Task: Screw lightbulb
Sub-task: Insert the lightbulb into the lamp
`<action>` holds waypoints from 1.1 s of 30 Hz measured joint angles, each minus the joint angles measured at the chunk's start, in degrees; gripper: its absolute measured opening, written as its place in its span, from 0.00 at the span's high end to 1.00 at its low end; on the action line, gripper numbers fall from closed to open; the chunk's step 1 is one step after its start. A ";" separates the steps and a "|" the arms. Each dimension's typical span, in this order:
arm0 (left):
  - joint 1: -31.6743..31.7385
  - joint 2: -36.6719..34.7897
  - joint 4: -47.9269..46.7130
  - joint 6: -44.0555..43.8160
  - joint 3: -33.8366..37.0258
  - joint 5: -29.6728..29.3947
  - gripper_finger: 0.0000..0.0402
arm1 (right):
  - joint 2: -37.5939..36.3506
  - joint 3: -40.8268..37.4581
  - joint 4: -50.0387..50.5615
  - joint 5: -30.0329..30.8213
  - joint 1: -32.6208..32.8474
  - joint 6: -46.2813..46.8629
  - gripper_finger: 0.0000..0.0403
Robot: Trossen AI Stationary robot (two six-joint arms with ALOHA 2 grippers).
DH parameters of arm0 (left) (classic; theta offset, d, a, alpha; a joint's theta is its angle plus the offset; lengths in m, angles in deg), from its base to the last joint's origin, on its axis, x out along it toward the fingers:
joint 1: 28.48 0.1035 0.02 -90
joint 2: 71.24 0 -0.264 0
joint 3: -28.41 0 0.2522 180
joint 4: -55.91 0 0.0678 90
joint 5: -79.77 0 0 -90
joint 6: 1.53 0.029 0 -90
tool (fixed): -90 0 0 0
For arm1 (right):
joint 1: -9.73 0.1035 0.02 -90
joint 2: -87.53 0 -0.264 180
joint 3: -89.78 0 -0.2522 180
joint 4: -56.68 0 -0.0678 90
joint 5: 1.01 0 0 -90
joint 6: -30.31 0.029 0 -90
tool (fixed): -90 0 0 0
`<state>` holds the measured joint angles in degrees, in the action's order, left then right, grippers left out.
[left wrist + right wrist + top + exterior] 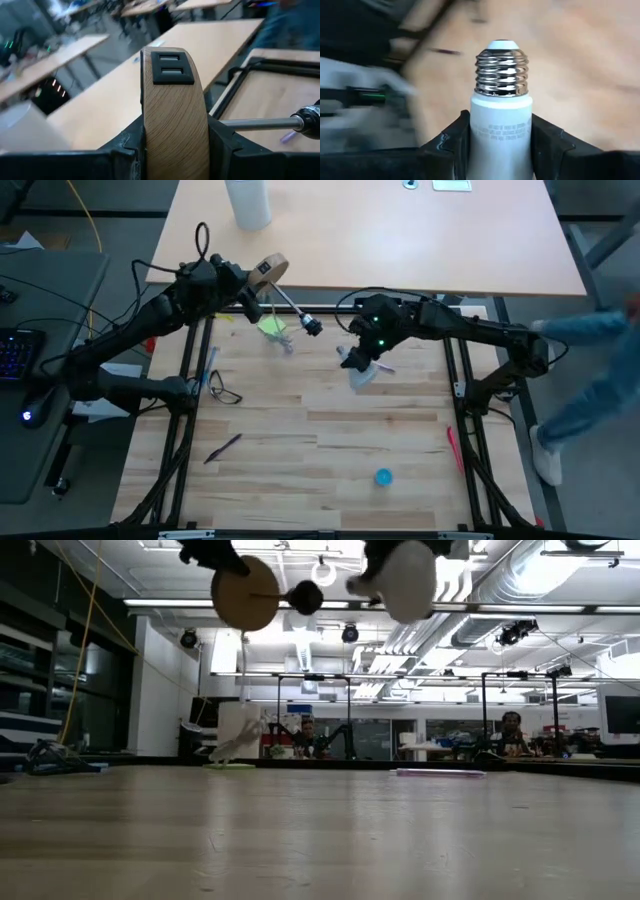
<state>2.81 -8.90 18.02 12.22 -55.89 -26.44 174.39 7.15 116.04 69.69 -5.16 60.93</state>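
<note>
Right wrist view: lightbulb (501, 125) neck btwn R jaws.

1. A wooden table (320, 840) fills the lower half of the low view, its pale surface running back to a far edge.
2. At the top, a round wooden disc (246, 593) hangs in the air, held from above by a dark gripper part at the frame's edge.
3. A thin rod runs from the disc to a black socket (305, 597) just beside it.
4. The white lightbulb (404, 580) hangs near the socket but apart from it, its globe partly cut off by the top edge.
5. A flat pink item (440, 772) lies far back on the table.
6. A pale green and white object (235, 752) sits toward the far left.
7. Two people (511, 728) sit in the room beyond.
</note>
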 joint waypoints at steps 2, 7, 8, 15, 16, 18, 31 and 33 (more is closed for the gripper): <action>0.06 1.13 -2.39 -3.08 -0.82 -2.48 0.70 | 1.72 4.96 8.38 8.61 1.08 -3.58 0.64; 0.09 6.90 -13.52 -13.27 -6.84 -9.63 0.70 | 8.63 16.98 24.09 27.46 3.70 -11.06 0.64; 0.09 8.28 -15.76 -15.72 -8.51 -10.31 0.70 | 10.58 19.06 26.21 30.73 4.15 -12.91 0.64; 1.12 16.52 -24.37 -34.15 -18.68 -9.42 0.70 | 22.20 30.47 34.33 50.45 4.93 -24.65 0.64; 1.32 16.97 -24.53 -35.29 -19.23 -8.71 0.70 | 23.41 31.48 34.71 53.09 4.91 -26.17 0.64; 1.46 17.47 -25.36 -36.26 -19.65 -8.55 0.70 | 25.14 32.92 34.68 57.72 4.66 -29.27 0.64; 2.61 17.48 -32.98 -41.63 -19.61 -17.75 0.70 | 28.39 34.82 27.17 62.82 1.25 -42.25 0.64; 2.53 17.50 -33.00 -42.34 -19.61 -17.82 0.70 | 28.41 34.82 24.91 62.83 0.60 -44.69 0.64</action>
<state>5.34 8.59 -14.98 -30.12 -75.50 -44.26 202.80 41.97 140.95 132.52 -4.55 16.24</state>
